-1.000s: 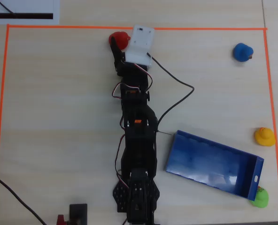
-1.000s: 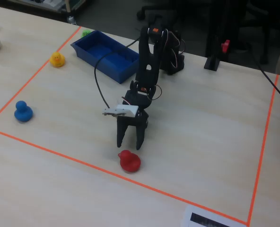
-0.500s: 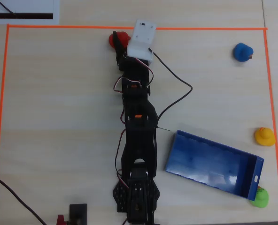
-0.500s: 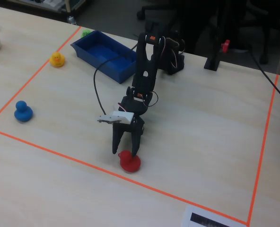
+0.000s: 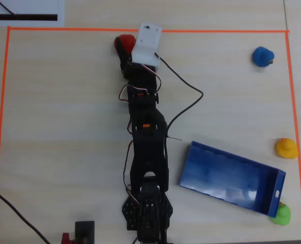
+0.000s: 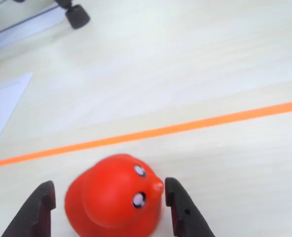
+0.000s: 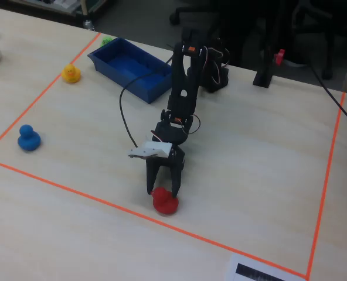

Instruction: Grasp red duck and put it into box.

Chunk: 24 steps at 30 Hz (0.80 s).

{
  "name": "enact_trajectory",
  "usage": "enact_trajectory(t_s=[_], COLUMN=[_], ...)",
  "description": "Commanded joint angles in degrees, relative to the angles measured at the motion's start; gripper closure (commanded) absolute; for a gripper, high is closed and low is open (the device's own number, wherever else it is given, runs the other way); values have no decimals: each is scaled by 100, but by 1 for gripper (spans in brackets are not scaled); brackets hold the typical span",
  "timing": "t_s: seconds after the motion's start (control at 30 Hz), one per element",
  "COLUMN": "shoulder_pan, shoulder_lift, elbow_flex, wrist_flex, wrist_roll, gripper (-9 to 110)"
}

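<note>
Grasp step. Pincer [image 6: 109, 207] wide, straddling duck [image 6: 114, 200] on table [image 6: 210, 64] near orange tape [image 6: 185, 128], fingers not yet touching. Next: close, lift, carry to box [image 5: 232, 178], well apart.

Glossy red duck [image 6: 115, 198] with white-and-black eyes between the black pincer [image 6: 109, 207] fingers; pale wood-grain bench [image 5: 64, 127] with orange tape line [image 6: 185, 127] beyond; white paper behind.

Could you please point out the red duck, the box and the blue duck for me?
red duck [image 6: 114, 200], wrist view, on its body.
box [image 5: 227, 175], overhead view, on its bare floor.
blue duck [image 7: 28, 138], fixed view, on its body.
</note>
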Motion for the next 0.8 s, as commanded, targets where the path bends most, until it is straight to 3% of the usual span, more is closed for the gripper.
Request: enact_trajectory(t_s=[0.0,0.2,0.47,0.7,0.77], shoulder_pan=[-26,9,79,167,220], shoulder_lift=[79,79,-132,-123,-53], elbow_flex=[-308,-308,-668,-817,-809], wrist_flex=[97,158,290,475,624], wrist_roll=[-70,-149,-176,-396,-422], gripper=[72,79,79,101,101])
